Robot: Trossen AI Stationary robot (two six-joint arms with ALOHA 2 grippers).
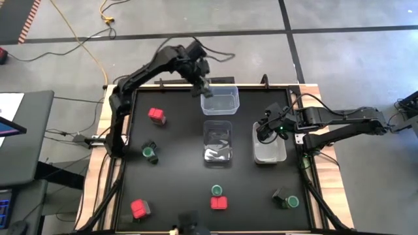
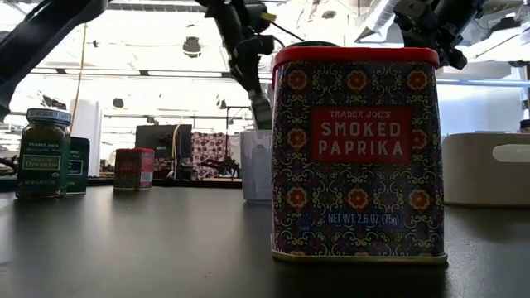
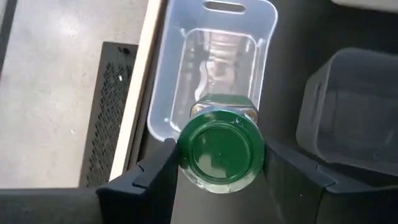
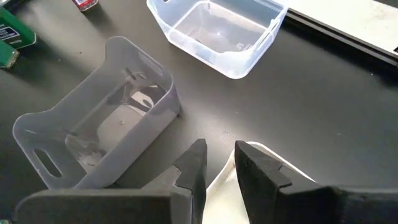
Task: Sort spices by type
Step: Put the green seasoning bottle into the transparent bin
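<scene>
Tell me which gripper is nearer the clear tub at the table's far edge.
Left. The left gripper holds a green-lidded jar right over the far tub. The right gripper sits farther off, above the white tub on the right.

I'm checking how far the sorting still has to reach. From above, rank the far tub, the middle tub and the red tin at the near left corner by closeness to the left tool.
1. Far tub, directly beside the left tool.
2. Middle tub, table centre.
3. Red tin, near left corner.
</scene>
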